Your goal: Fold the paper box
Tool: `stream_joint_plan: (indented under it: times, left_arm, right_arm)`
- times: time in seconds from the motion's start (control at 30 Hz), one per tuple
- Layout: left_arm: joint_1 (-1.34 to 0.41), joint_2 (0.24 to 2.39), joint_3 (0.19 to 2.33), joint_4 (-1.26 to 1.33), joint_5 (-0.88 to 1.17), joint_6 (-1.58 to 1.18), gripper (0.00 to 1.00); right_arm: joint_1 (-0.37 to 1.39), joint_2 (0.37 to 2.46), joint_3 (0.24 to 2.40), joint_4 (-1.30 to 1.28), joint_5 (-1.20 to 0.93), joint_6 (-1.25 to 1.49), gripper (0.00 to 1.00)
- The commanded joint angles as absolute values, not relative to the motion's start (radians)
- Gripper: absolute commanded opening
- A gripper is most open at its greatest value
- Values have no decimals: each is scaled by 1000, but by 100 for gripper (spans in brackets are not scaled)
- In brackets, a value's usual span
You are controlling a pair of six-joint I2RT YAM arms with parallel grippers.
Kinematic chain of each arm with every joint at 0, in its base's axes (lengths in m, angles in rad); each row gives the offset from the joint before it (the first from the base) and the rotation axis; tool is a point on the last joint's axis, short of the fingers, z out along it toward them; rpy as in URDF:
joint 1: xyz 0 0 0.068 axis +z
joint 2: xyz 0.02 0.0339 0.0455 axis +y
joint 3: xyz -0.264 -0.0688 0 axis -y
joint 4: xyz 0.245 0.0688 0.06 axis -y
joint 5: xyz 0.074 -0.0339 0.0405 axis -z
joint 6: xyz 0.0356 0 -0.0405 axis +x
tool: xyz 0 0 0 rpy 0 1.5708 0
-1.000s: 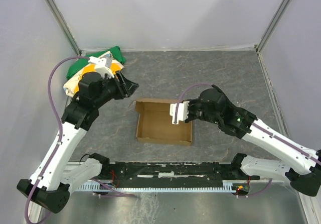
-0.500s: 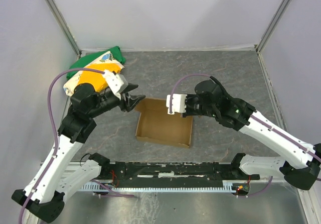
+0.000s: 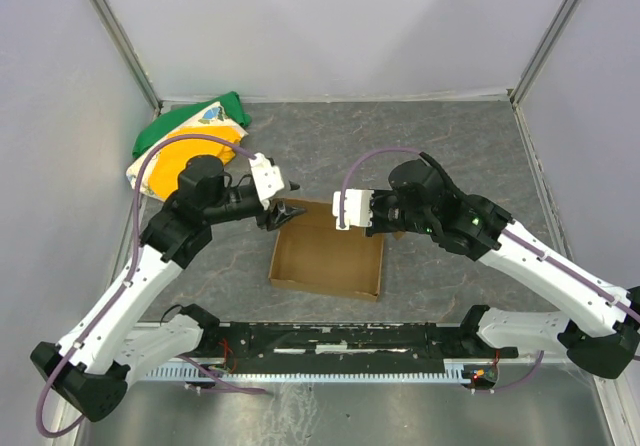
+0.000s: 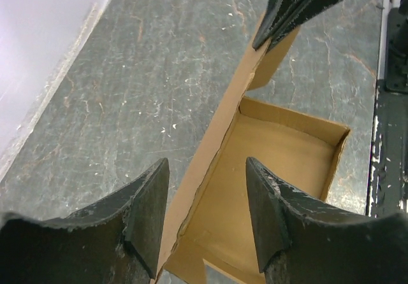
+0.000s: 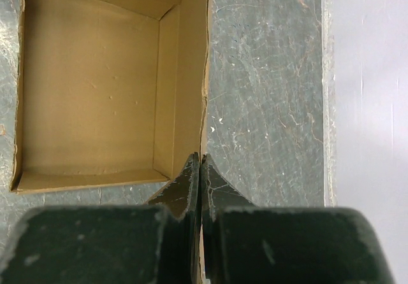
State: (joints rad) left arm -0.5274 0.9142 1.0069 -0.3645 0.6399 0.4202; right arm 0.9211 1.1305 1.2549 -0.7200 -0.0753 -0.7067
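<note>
Worktop (image 3: 420,146) is a grey, stone-look slab with pale marbled veins, boxed in by plain white walls. Sitting in the middle of it, between the two arms, is the paper box (image 3: 325,261). It's plain brown corrugated card, folded up into a shallow rectangular tray with upright walls, top open, and inside you just see its bare card floor. Off in the far left corner there's a soft cloth bundle (image 3: 190,131), green, yellow and white, lumpy. Left tool (image 4: 207,163) is released, its dark scuffed fingers spread either side of the box's far wall at the left corner. Right tool (image 5: 201,169) is clenched tight at the far wall's other end, tips right on the edge. Can't tell if card is caught between them.
</note>
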Motion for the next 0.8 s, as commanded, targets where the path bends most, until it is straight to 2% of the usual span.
stream_joint_plan:
  times: [0.0, 0.1, 0.17, 0.47, 0.53, 0.57, 0.6, 0.63, 0.7, 0.77]
  left_arm:
    - [-548, 944, 1034, -406, 671, 545, 58]
    - [-559, 963, 1028, -406, 661, 559, 56]
    - [-568, 974, 1028, -406, 642, 563, 50]
    - [-596, 1006, 1012, -397, 521, 584, 5]
    - [-598, 1007, 1009, -382, 484, 580, 3]
    - [-599, 1007, 1011, -375, 466, 577, 3]
    - [-600, 1007, 1012, -365, 451, 572, 3]
    - [-600, 1006, 1011, -354, 437, 565, 3]
    - [-600, 1008, 1009, -337, 419, 563, 3]
    - [-600, 1012, 1013, -325, 412, 560, 3]
  right_arm:
    - [923, 1117, 1268, -722, -96, -694, 2]
    - [923, 1121, 1272, -726, -99, -693, 2]
    - [922, 1122, 1275, -729, -100, -693, 2]
    - [921, 1142, 1291, -742, -89, -687, 3]
    - [922, 1144, 1291, -737, -80, -678, 5]
    - [922, 1142, 1290, -723, -66, -664, 12]
    - [921, 1137, 1287, -699, -40, -640, 30]
    - [922, 1132, 1284, -667, -2, -610, 42]
    - [917, 1117, 1287, -609, 64, -553, 49]
    - [908, 1099, 1290, -518, 175, -473, 61]
